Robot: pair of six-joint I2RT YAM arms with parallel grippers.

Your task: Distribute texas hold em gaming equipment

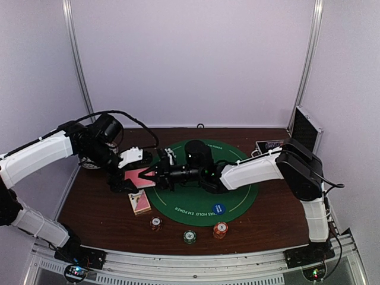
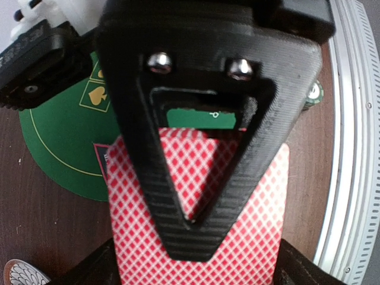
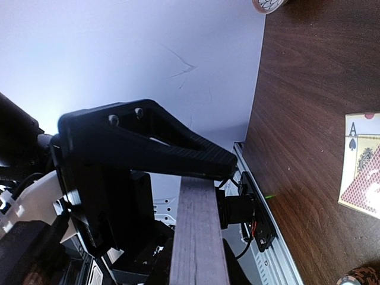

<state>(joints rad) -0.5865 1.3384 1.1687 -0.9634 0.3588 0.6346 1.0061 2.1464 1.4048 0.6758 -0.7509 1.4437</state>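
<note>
Over the mat's left edge, my right gripper (image 1: 152, 177) is shut on a deck of pink-backed playing cards (image 1: 138, 176). In the right wrist view its upper finger (image 3: 178, 148) presses on the deck's flat face. The left wrist view looks straight at the deck's back (image 2: 249, 225), with the right gripper's triangular finger lying across it. My left gripper (image 1: 122, 181) has its jaws spread to either side of the deck; I cannot tell whether they touch it. A card box lies on the wood, an ace of spades (image 3: 359, 163) printed on it. Three stacks of poker chips (image 1: 156, 223) (image 1: 189, 236) (image 1: 220, 229) sit near the front edge.
The round green felt mat (image 1: 237, 196) covers the table's middle, with a blue disc (image 1: 218, 208) on its near part. A black-and-silver case (image 1: 304, 127) stands open at the back right, a small dark box (image 1: 269, 145) beside it.
</note>
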